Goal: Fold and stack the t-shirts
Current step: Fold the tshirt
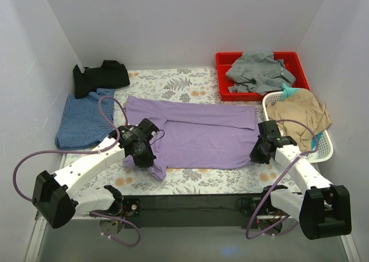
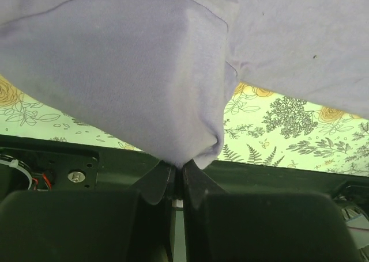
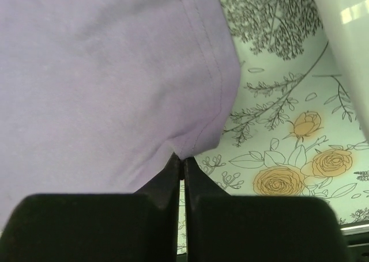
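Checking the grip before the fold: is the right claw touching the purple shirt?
Touching. The right wrist view shows the right claw pinched shut on a hem corner of the purple shirt.

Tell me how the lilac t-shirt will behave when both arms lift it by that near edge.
Likely floppy: the lilac t-shirt bunches into soft folds where the left end effector pinches it. It will probably sag between that and the right end effector, which grips only the hem corner. It looks thin and light.

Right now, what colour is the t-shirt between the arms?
Lilac-purple t-shirt, clearest in the top view.
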Robot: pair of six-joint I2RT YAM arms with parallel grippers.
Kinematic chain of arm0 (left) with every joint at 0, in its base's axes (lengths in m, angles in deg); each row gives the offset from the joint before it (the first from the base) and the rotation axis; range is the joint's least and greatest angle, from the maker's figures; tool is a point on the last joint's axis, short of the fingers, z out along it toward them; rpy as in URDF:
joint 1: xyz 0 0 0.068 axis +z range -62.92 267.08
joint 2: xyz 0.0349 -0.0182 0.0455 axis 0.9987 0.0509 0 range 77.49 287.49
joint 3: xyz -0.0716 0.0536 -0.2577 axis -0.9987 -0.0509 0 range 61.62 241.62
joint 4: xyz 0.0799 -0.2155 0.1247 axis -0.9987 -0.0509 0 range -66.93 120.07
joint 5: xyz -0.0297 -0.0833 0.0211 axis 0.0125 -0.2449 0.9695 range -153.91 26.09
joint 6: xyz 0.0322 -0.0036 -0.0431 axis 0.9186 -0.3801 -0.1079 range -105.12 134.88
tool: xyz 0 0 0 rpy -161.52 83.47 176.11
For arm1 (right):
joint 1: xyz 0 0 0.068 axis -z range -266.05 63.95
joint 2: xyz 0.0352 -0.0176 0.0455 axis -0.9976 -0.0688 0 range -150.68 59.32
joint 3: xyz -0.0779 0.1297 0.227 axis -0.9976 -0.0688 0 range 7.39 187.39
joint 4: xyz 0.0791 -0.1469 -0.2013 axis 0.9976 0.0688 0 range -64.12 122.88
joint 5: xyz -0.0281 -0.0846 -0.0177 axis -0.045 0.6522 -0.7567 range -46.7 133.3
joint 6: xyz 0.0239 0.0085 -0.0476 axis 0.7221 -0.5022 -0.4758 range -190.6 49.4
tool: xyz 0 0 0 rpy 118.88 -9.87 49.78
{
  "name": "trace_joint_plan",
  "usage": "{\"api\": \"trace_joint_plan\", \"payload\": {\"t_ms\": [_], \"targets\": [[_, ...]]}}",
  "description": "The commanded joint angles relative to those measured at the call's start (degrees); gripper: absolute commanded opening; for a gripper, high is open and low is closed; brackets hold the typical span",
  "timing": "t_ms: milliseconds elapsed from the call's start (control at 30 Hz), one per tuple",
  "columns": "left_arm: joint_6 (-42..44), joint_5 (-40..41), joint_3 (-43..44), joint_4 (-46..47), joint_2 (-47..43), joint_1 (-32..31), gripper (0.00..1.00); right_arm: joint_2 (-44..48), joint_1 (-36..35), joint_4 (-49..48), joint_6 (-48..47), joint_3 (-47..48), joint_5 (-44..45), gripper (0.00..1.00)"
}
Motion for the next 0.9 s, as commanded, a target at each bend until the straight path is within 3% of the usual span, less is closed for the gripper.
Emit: {"api": "trace_joint_plan", "payload": {"t_ms": [0,200,467,867], "targets": [[0.34,3.05,1.98,-2.59,-0.16,1.13,0.00,0.04,0.02,-0.38,-1.35,4.79,0.41,0.01],[2.44,4.81,3.12,-2.25,0.54,5.35,0.00,-2.59,-0.06,-0.56,-3.63,8.83,1.19,0.01],[12.63,2.43,7.33,5.75,4.57,15.54,0.00,-7.16,-0.06,-1.96,-7.49,13.93,4.62,0.01],[22.31,-0.03,15.15,17.97,18.90,18.97,0.00,-12.96,0.20,-5.57,-9.35,15.70,6.91,0.01]]}}
